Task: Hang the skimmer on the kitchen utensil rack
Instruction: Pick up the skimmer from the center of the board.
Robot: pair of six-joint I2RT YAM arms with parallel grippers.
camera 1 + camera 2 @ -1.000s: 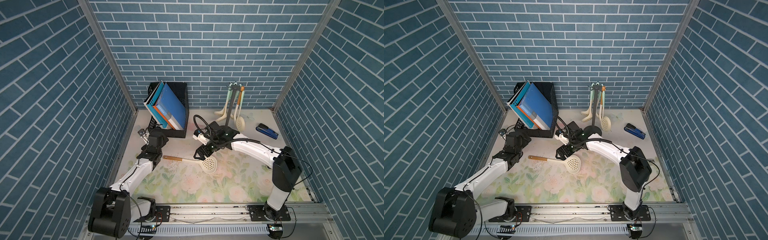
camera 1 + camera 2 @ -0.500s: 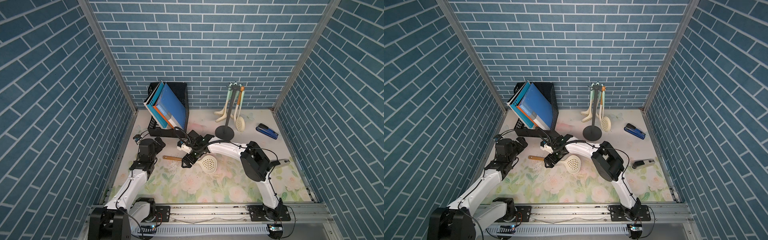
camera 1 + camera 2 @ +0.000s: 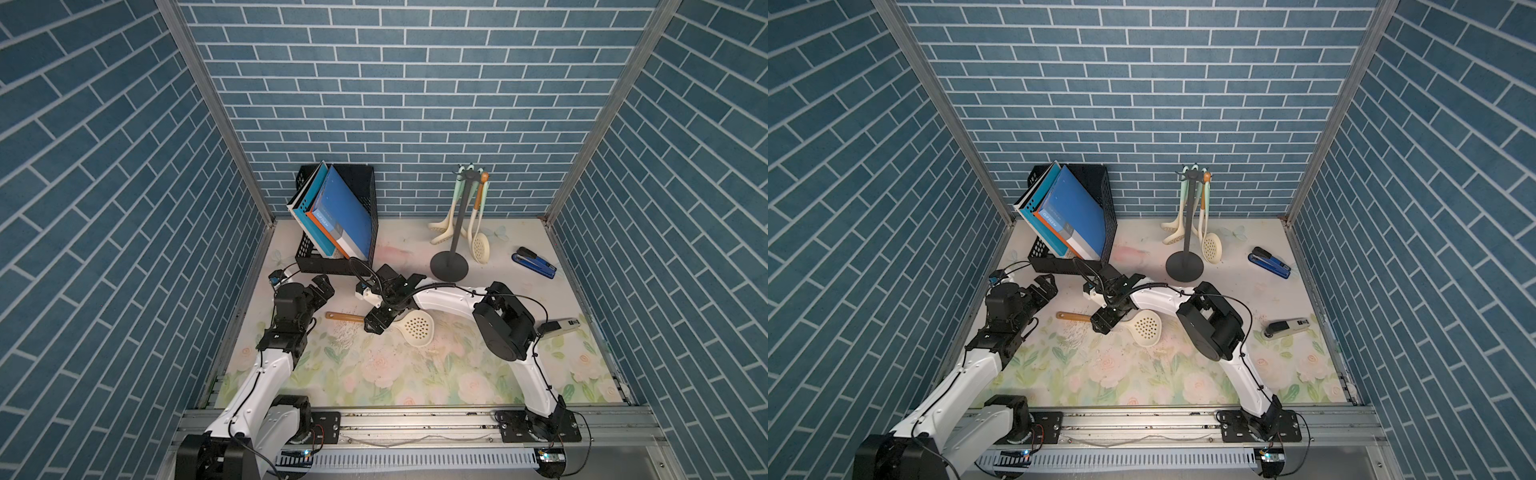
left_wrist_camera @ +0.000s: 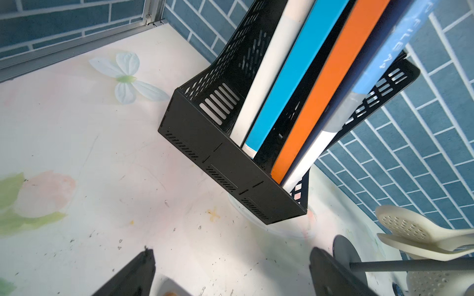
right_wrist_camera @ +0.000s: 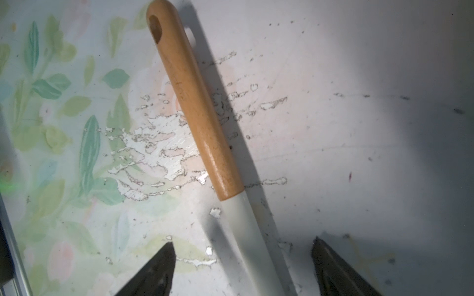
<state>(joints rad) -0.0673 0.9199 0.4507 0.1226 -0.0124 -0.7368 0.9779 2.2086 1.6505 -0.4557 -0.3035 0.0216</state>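
Kitchen utensil rack (image 3: 449,267) stands upright near the back wall (image 3: 395,104). Skimmer (image 3: 417,329) lies flat on the floral table (image 3: 415,374), in front of it. Right gripper (image 3: 375,324) straddles its neck, jaws apart, not touching; left gripper (image 3: 323,286) hovers released, empty.

- left arm (image 3: 266,374): rises from its base at the near left, upper link leaning toward the front left, elbow folded, wrist raised above it.
- left gripper (image 3: 323,286): points toward the back, tilted slightly down. Jaws spread wide. In the left wrist view both fingers (image 4: 133,274) sit well apart with nothing between them.
- right arm (image 3: 444,301): elbow joint bulks up at mid right, and the white forearm sweeps across toward the centre.
- right gripper (image 3: 375,325): angled steeply down and set low. Jaws parted, fingers (image 5: 154,271) wide apart in the right wrist view.
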